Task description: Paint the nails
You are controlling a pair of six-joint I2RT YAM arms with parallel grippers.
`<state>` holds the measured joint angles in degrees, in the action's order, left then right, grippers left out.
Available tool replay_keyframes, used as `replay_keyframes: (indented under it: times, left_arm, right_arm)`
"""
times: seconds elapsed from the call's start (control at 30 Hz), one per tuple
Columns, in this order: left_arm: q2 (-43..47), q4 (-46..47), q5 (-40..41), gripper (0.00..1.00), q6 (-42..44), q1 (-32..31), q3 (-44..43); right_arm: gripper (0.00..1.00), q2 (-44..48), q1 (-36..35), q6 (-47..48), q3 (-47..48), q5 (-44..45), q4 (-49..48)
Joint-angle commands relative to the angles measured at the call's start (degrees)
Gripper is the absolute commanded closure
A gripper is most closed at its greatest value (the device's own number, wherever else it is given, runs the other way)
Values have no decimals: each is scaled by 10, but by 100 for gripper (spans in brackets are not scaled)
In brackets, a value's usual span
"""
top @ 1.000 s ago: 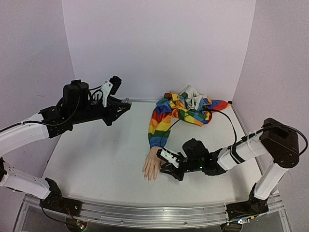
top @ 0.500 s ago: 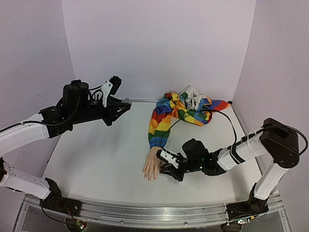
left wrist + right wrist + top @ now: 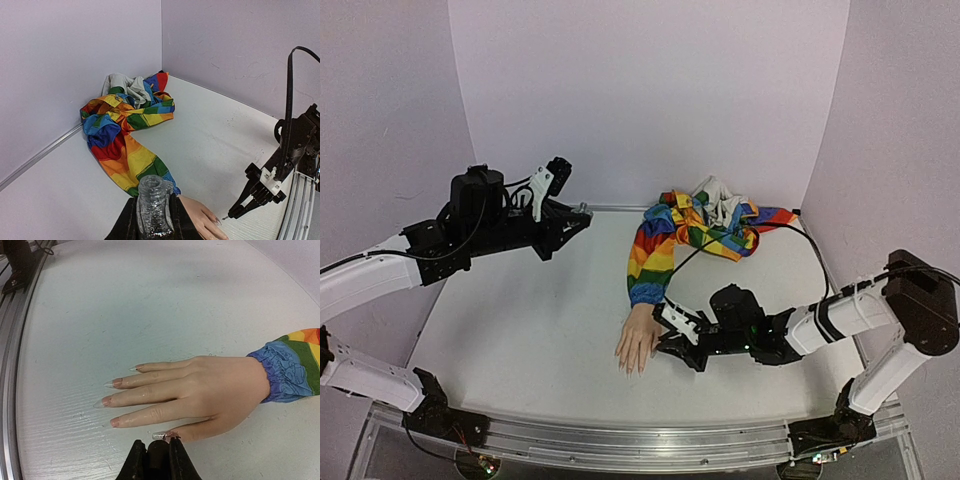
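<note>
- 1 L gripper [image 3: 578, 220], black, is hovering high over the left-back of the table; its fingers are pinching 1 small clear glass bottle [image 3: 151, 205] that has an open neck, no cap and a sparkly look inside.
- 1 white table [image 3: 520, 330] w/ a fine-grained matte top is carrying everything; a metal rail is running along its near edge.
- 1 pale skin-toned mannequin hand [image 3: 200, 390], smooth and plastic-looking, is lying palm down at centre-front, 4 fingers + thumb spread a bit.
- The nails [image 3: 104, 402]: 5 are showing, long, pointed, glossy and pinkish w/ clear tips, all aiming toward the near rail.
- 1 rainbow-striped fabric sleeve [image 3: 655, 255], soft and crumpled, is running from the wrist back to a bunched heap by the far wall.
- 1 R gripper [image 3: 665, 335] is sitting low just beside the thumb, fingers pressed together on 1 thin dark applicator [image 3: 158, 450]; its tip is touching the thumb nail.
</note>
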<state>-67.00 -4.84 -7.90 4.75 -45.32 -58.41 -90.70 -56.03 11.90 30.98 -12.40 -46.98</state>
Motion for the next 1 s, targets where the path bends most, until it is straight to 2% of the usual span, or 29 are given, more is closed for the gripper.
replay_keyframes:
  times: [0.0,0.33,0.97]
  left_arm:
    - [13,34,-9,100,11,3,-4]
    - [18,34,-8,100,12,3,-4]
    - [22,35,-7,100,14,3,-2]
  right_arm:
    - [100,1,-4,-5,11,34,-16]
    - [100,-35,-4,5,35,33,-16]
    - [100,-41,-3,8,36,38,-7]
